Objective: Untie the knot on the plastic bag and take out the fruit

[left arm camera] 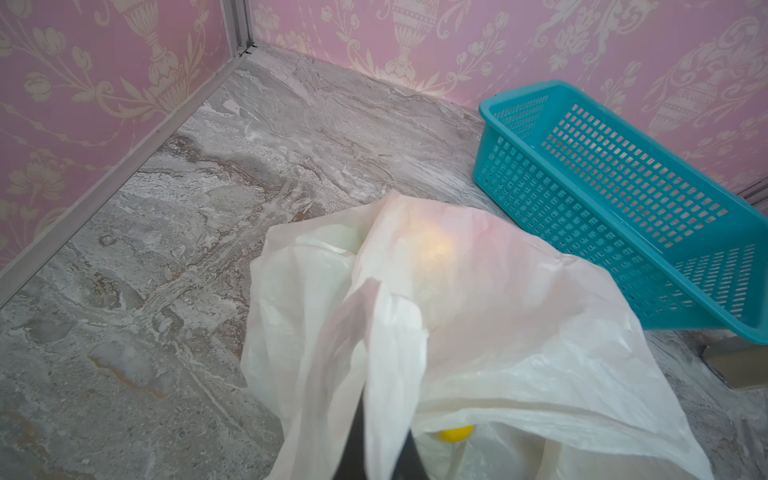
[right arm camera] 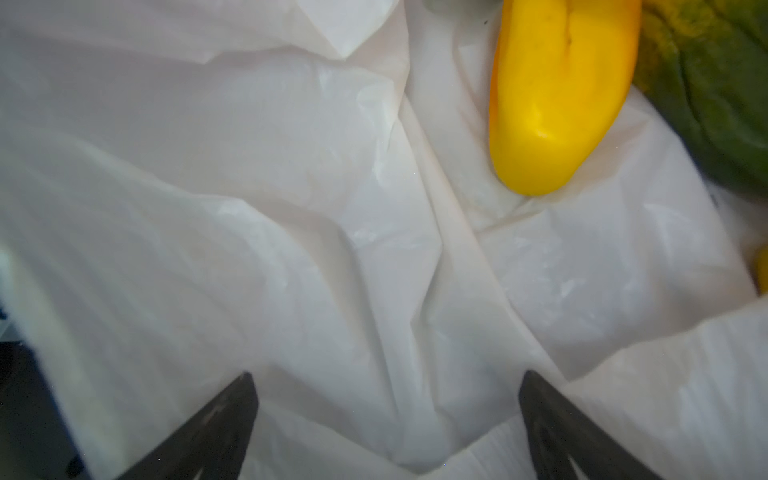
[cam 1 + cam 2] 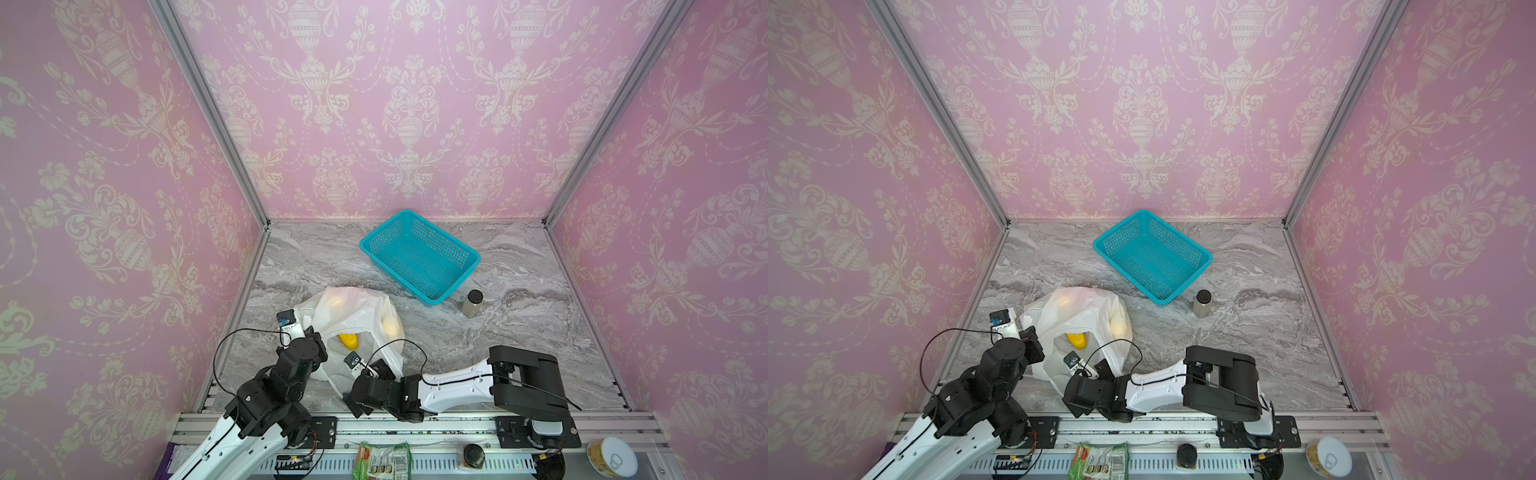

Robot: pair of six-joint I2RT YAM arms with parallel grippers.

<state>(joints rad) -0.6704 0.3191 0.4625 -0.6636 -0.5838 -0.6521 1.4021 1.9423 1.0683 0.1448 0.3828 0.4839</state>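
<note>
Bag [image 3: 353,316] on tabletop [image 3: 519,332], front left, mouth open. Left gripper [image 1: 382,432] pinched on bag rim: hold taut. Right gripper [image 2: 388,376] spread wide inside mouth: advance to straddle yellow fruit [image 2: 557,95], avoid snagging film.

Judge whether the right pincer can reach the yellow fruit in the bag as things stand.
Probably yes: the right pincer is open, and the yellow fruit lies bare ahead of it in the open mouth of the plastic bag, nothing between.

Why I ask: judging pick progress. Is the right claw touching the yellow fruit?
Apart. Right wrist view: open right claw sits short of the yellow fruit.
</note>
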